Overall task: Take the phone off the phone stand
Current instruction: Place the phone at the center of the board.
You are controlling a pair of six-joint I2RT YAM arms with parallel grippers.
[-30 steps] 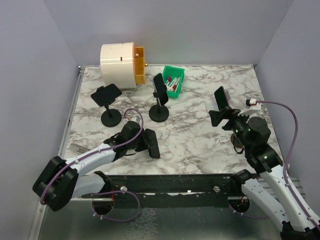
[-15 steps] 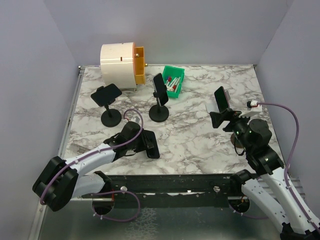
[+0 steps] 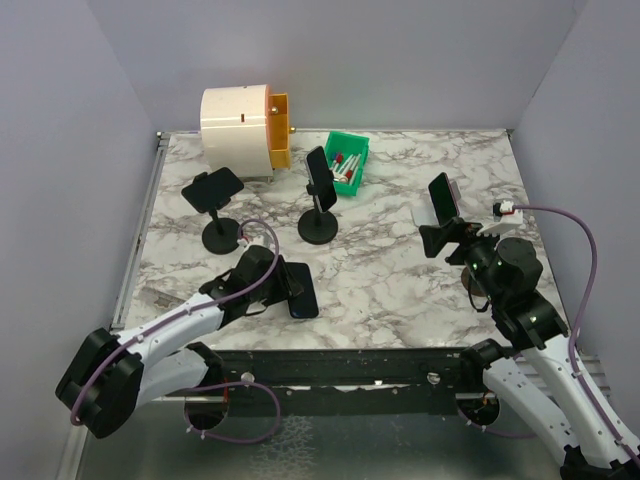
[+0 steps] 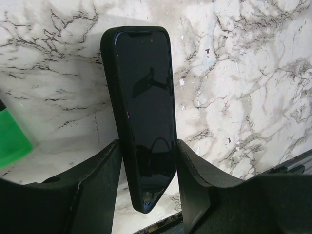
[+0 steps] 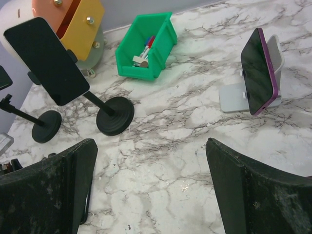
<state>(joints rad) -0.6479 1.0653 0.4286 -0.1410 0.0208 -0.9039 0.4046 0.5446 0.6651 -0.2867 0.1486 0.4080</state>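
Opening, the left gripper (image 4: 148,146) lets go of a black phone at the near left of the desk (image 3: 400,290), well apart from both black stands (image 3: 319,225). The right gripper (image 5: 151,146) is spread wide and empty, near a purple phone (image 5: 258,73) on a white stand (image 5: 234,97).

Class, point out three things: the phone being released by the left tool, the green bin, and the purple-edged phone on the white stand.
phone being released, left wrist view, middle of its dark screen.
green bin (image 5: 165,48), right wrist view, its outer side wall.
purple-edged phone (image 5: 256,68), right wrist view, middle of its screen.
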